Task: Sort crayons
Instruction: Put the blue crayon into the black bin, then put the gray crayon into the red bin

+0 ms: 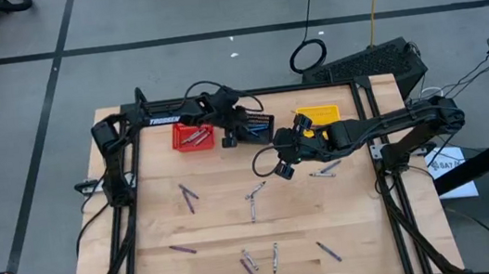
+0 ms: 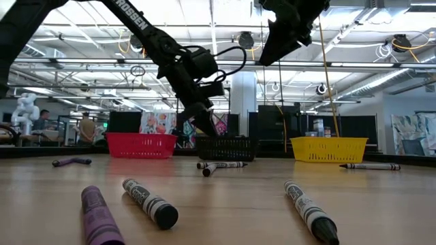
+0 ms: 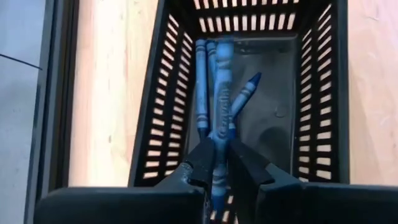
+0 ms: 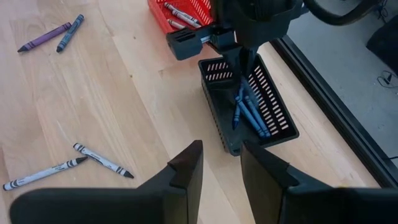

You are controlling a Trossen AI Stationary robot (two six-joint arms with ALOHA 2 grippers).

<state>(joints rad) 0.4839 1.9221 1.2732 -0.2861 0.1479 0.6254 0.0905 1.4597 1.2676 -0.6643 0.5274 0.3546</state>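
Light level: bright, even, across all views.
Source: long ceiling strip lamps [image 2: 381,78] in the room behind the table.
Shadows: faint, soft under the pale wooden tabletop's [image 1: 217,220] scattered sticks.
Blur: upright blue wax crayon [image 3: 221,93] smeared; near purple paper-wrapped crayon [image 2: 99,218] soft.
Dark zone: black slotted plastic basket [image 3: 320,93] interior dim.

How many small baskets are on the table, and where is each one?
3, in a row along the far edge: the red basket on the left, the black basket in the middle under the left hand, the yellow basket on the right.
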